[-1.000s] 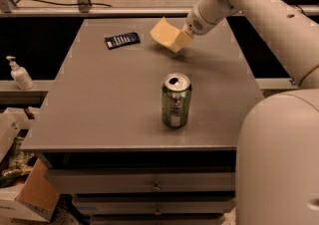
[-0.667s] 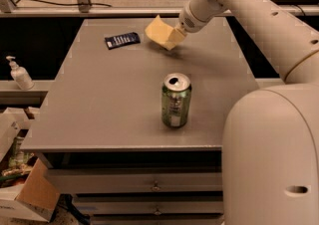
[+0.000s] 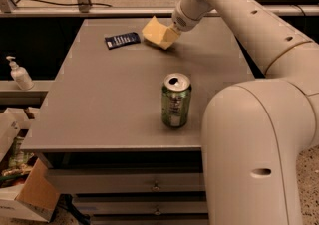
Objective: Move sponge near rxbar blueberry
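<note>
The sponge (image 3: pixel 157 33) is tilted, being released at its right end by the gripper (image 3: pixel 171 34), just right of the rxbar blueberry (image 3: pixel 122 40) on the table (image 3: pixel 99 94); transport is judged complete, with release under way.

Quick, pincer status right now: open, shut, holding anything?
Pincer: opening to release the pale yellow foam sponge, which is tilted at the far end of the grey table, just right of the flat dark navy wrapped bar.
</note>
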Available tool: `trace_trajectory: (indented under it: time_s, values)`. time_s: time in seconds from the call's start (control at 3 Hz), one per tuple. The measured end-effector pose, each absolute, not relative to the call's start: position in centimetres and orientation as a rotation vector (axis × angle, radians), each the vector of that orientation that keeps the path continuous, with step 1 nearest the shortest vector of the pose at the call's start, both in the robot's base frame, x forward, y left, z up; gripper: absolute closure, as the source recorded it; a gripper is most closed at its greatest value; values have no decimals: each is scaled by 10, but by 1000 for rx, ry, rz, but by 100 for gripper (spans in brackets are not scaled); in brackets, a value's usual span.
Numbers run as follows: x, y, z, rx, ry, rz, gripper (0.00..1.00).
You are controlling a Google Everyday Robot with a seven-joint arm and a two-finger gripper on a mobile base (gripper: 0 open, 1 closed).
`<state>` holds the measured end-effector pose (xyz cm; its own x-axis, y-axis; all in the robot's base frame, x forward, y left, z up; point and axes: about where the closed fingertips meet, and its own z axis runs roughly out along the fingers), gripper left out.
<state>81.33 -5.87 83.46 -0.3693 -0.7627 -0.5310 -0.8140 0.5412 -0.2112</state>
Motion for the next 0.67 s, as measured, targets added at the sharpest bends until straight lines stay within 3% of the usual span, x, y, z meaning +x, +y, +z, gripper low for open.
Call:
trace_trajectory:
  time_s: [0.67]
  values:
    - [816,-47,834,-1290,2204,122,38]
